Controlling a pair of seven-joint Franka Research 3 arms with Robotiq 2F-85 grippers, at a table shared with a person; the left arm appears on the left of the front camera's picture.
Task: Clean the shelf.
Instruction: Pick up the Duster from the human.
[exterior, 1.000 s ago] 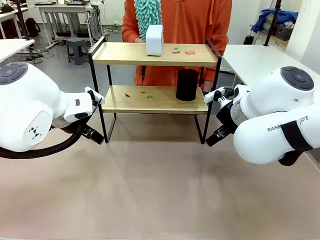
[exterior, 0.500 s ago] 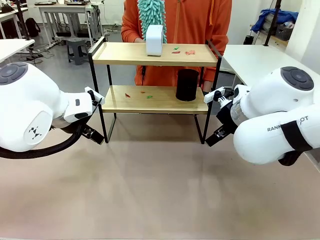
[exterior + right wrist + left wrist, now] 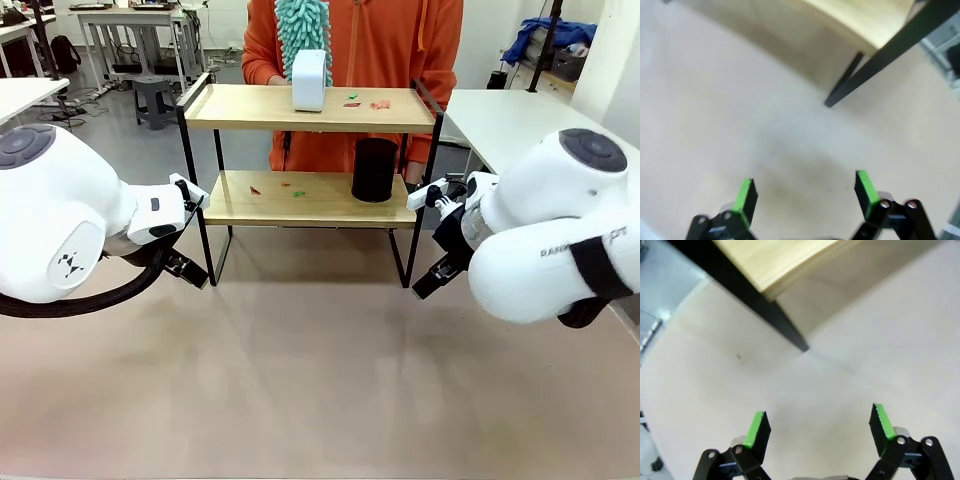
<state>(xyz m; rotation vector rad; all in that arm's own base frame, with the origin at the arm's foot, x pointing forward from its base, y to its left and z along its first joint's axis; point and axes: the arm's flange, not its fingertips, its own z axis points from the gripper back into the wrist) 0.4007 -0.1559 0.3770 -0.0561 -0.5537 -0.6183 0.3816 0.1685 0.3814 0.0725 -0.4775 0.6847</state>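
The shelf (image 3: 310, 200) stands at the far middle of the table, two light wooden boards in a black frame. Small green and red scraps (image 3: 364, 101) lie on its top board beside a white box (image 3: 308, 80). More scraps (image 3: 275, 189) and a black cylinder (image 3: 374, 170) sit on the lower board. My left gripper (image 3: 188, 270) hangs low by the shelf's front left leg, and its wrist view shows the left gripper (image 3: 820, 422) open over bare table, near the leg (image 3: 760, 310). By the front right leg my right gripper (image 3: 430, 280) points down, and its wrist view shows the right gripper (image 3: 805, 191) open and holding nothing.
A person in an orange top (image 3: 390, 40) stands behind the shelf holding a teal fluffy duster (image 3: 300, 25) above the white box. A white table (image 3: 510, 120) adjoins at the right. Bare tabletop (image 3: 320, 380) stretches in front of the shelf.
The right arm has shifted slightly. The duster has moved a little to the right. Both grippers stay open and the left arm is still.
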